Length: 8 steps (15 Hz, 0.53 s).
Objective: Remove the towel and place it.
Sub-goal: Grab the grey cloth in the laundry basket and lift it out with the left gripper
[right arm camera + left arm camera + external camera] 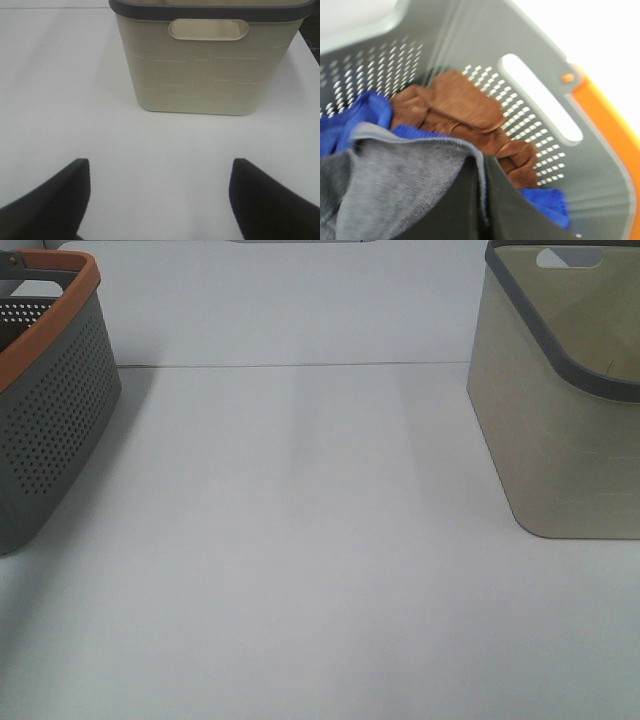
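Observation:
In the left wrist view the dark grey towel [395, 190] lies bunched inside the grey perforated basket [555, 165], on top of other cloths. My left gripper [484, 217] is down in the basket, and its two dark fingers [455, 210] are closed together with the towel's stitched hem pinched between them. My right gripper [157, 200] is open and empty above the bare white table, facing the beige basket [210, 75]. Neither gripper shows in the exterior high view, and the towel is hidden there.
The grey basket with an orange rim [50, 410] stands at the table's left edge, the beige basket with a grey rim [570, 410] at the right. A brown cloth [465, 110] and a blue cloth [365, 115] lie in the grey basket beside the towel.

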{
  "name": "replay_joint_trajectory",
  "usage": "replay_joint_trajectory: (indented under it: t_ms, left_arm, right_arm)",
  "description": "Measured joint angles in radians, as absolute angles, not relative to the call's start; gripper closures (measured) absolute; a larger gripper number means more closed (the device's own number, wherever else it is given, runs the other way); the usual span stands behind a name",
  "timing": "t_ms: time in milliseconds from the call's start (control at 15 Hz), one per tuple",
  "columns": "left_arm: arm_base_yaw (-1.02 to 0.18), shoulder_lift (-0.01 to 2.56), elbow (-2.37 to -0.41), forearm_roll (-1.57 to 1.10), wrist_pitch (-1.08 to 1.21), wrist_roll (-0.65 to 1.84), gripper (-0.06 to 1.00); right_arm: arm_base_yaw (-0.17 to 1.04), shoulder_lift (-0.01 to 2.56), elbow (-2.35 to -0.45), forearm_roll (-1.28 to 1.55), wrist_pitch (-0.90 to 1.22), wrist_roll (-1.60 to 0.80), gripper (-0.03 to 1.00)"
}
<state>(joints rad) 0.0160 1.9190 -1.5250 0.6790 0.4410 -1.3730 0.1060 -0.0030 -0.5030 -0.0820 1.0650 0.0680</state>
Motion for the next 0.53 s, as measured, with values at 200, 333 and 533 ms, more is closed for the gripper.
replay_joint_trajectory:
  t_ms: [200,333,533]
  left_arm:
    - [0.015,1.836,-1.525,0.681,0.403,-1.255,0.94]
    - [0.015,1.751,-1.525,0.63,0.401,-1.23,0.94]
    - [0.015,1.691,-1.525,0.577,0.38,-1.188,0.94]
  right_arm:
    - [0.106,-0.003,-0.503,-0.081,1.065,0.068,0.21]
    - [0.106,-0.003,-0.503,-0.081,1.065,0.068,0.21]
    - [0.106,-0.003,-0.503,-0.078,1.065,0.068,0.21]
